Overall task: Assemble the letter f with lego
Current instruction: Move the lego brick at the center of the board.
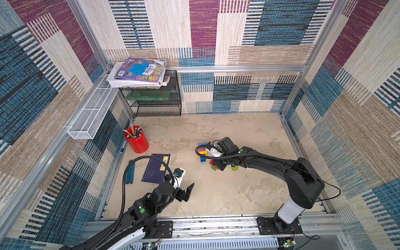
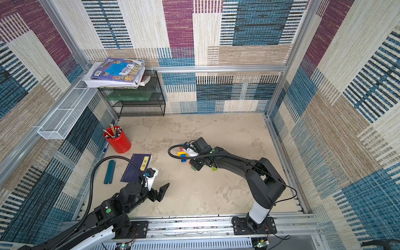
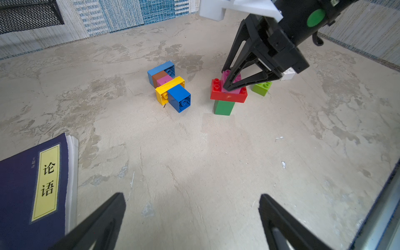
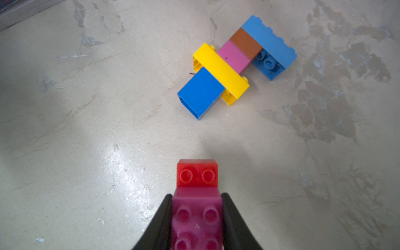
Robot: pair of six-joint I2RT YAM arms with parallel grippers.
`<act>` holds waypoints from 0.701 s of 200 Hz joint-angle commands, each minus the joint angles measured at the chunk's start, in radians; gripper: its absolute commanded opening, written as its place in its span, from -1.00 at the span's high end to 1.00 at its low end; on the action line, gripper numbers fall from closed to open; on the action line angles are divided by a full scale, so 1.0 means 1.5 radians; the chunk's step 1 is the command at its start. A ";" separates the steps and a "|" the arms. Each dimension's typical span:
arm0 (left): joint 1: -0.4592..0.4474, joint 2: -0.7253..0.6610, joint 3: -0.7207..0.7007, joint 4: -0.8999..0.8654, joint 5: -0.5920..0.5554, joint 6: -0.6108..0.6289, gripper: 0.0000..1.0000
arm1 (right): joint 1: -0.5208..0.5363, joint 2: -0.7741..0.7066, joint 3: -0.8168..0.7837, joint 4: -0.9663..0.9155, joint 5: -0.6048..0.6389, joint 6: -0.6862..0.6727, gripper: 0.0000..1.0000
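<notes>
Five joined lego bricks (image 3: 171, 85) lie flat at ten o'clock of an upright green-red-pink stack (image 3: 217, 95)

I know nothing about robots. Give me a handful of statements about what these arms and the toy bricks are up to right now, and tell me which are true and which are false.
1. The right gripper is clamped on a pink brick. True.
2. The left gripper holds a blue brick. False: it is open and empty.
3. The pink brick sits on a red brick, which sits on a green brick. True.
4. The yellow brick lies alone. False: it is part of a cluster with blue, brown and pink bricks.
5. The red cup holds pencils. True.
</notes>
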 commanded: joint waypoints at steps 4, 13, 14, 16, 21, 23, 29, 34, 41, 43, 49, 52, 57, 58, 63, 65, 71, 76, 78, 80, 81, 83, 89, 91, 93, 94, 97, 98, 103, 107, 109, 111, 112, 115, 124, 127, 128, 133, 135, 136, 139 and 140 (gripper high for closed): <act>0.000 0.001 0.001 0.015 -0.003 -0.003 -0.98 | 0.002 0.009 0.003 -0.007 -0.006 -0.002 0.38; 0.000 0.001 0.001 0.014 -0.003 -0.003 -0.98 | 0.002 0.009 0.004 -0.006 -0.006 -0.002 0.35; 0.000 0.001 0.001 0.015 -0.003 -0.003 -0.98 | 0.002 0.009 0.004 -0.005 -0.006 -0.002 0.35; 0.000 0.001 0.001 0.015 -0.003 -0.003 -0.98 | 0.002 0.009 0.004 -0.005 -0.006 -0.002 0.34; 0.000 0.001 0.001 0.014 -0.004 -0.003 -0.99 | 0.002 0.008 0.005 -0.005 -0.006 -0.002 0.33; 0.000 0.001 0.001 0.014 -0.003 -0.003 -0.98 | 0.002 0.007 0.005 -0.005 -0.006 -0.001 0.32; 0.000 0.001 0.001 0.015 -0.004 -0.003 -0.98 | 0.003 0.006 0.007 -0.004 -0.005 0.001 0.29; 0.000 0.001 0.001 0.014 -0.003 -0.004 -0.98 | 0.002 0.006 0.009 -0.005 -0.004 0.002 0.27; 0.000 0.001 0.001 0.015 -0.002 -0.003 -0.99 | 0.002 0.003 0.010 -0.002 -0.001 0.006 0.24; 0.000 0.001 0.001 0.015 -0.002 -0.003 -0.98 | 0.002 0.002 0.011 -0.001 -0.001 0.006 0.23; 0.000 0.001 0.001 0.015 -0.002 -0.003 -0.98 | 0.001 0.001 0.012 0.000 -0.003 0.009 0.20; 0.000 0.001 0.001 0.014 -0.003 -0.003 -0.98 | 0.002 -0.001 0.013 0.001 -0.003 0.009 0.19; -0.001 0.001 0.001 0.015 -0.003 -0.003 -0.98 | 0.002 -0.003 0.015 0.000 -0.006 0.009 0.17; 0.000 0.001 0.001 0.014 -0.003 -0.003 -0.98 | 0.002 -0.004 0.015 0.000 -0.005 0.010 0.17; 0.000 0.001 0.002 0.014 -0.003 -0.003 -0.98 | 0.002 -0.006 0.016 0.001 -0.005 0.011 0.15; 0.000 0.001 0.002 0.014 -0.003 -0.004 -0.98 | 0.002 -0.006 0.017 0.001 -0.005 0.011 0.14; -0.001 0.001 0.001 0.014 -0.003 -0.003 -0.98 | 0.001 -0.009 0.018 0.000 -0.005 0.012 0.12; -0.001 0.001 0.001 0.014 -0.003 -0.003 -0.98 | 0.001 -0.013 0.019 0.001 -0.005 0.012 0.11; 0.000 0.002 0.002 0.014 -0.003 -0.003 -0.98 | 0.001 -0.015 0.019 0.001 -0.005 0.013 0.10; 0.000 0.001 0.002 0.014 -0.003 -0.003 -0.98 | 0.001 -0.017 0.019 0.002 -0.005 0.013 0.09; 0.000 0.001 0.002 0.015 -0.003 -0.003 -0.98 | 0.001 -0.018 0.019 0.002 -0.005 0.013 0.09; 0.000 0.001 0.002 0.014 -0.003 -0.003 -0.98 | 0.002 -0.019 0.019 0.002 -0.006 0.013 0.09; 0.000 0.001 0.002 0.014 -0.003 -0.004 -0.98 | 0.001 -0.023 0.018 0.005 -0.008 0.013 0.07; 0.000 0.001 0.002 0.014 -0.003 -0.004 -0.98 | 0.000 -0.024 0.018 0.004 -0.009 0.013 0.06; 0.000 0.001 0.001 0.014 -0.003 -0.003 -0.98 | 0.000 -0.026 0.018 0.004 -0.009 0.013 0.05; 0.000 0.001 0.002 0.014 -0.003 -0.003 -0.99 | 0.000 -0.026 0.018 0.005 -0.009 0.013 0.05; 0.000 0.001 0.002 0.014 -0.003 -0.003 -0.98 | 0.000 -0.028 0.018 0.005 -0.009 0.013 0.04; 0.000 0.001 0.002 0.014 -0.003 -0.003 -0.98 | 0.000 -0.028 0.018 0.006 -0.009 0.014 0.04; 0.000 0.001 0.002 0.014 -0.003 -0.003 -0.99 | 0.000 -0.031 0.018 0.005 -0.011 0.014 0.04; 0.000 0.001 0.002 0.014 -0.002 -0.003 -0.98 | 0.000 -0.033 0.018 0.004 -0.011 0.015 0.03; 0.000 0.001 0.002 0.014 -0.002 -0.004 -0.98 | 0.000 -0.034 0.019 0.002 -0.011 0.015 0.03; 0.000 0.001 0.002 0.014 -0.002 -0.004 -0.98 | -0.001 -0.035 0.019 0.002 -0.011 0.015 0.03; 0.000 0.001 0.002 0.014 -0.001 -0.004 -0.98 | -0.001 -0.036 0.019 0.002 -0.011 0.016 0.03; 0.000 0.001 0.002 0.014 0.000 -0.002 -0.98 | -0.001 -0.038 0.020 0.001 -0.011 0.017 0.03; 0.000 0.001 0.002 0.014 0.006 0.000 -0.98 | -0.002 -0.046 0.019 0.001 -0.007 0.026 0.02; 0.000 0.001 0.003 0.013 0.008 0.000 -0.98 | -0.004 -0.050 0.019 0.000 -0.007 0.029 0.02; 0.000 0.001 0.002 0.013 0.008 0.000 -0.99 | -0.004 -0.051 0.019 0.000 -0.007 0.030 0.01; 0.000 0.000 0.002 0.014 0.013 0.002 -0.99 | -0.007 -0.056 0.017 0.001 -0.007 0.036 0.01; 0.000 0.001 0.002 0.015 0.014 0.003 -0.99 | -0.008 -0.059 0.017 0.000 -0.005 0.039 0.00; 0.000 0.002 0.001 0.016 0.014 0.003 -0.99 | -0.008 -0.061 0.016 0.000 -0.005 0.041 0.00; 0.000 0.002 0.002 0.016 0.015 0.003 -0.98 | -0.010 -0.065 0.014 0.000 -0.001 0.045 0.00; 0.000 0.002 0.002 0.017 0.015 0.003 -0.98 | -0.011 -0.067 0.014 0.001 -0.001 0.048 0.00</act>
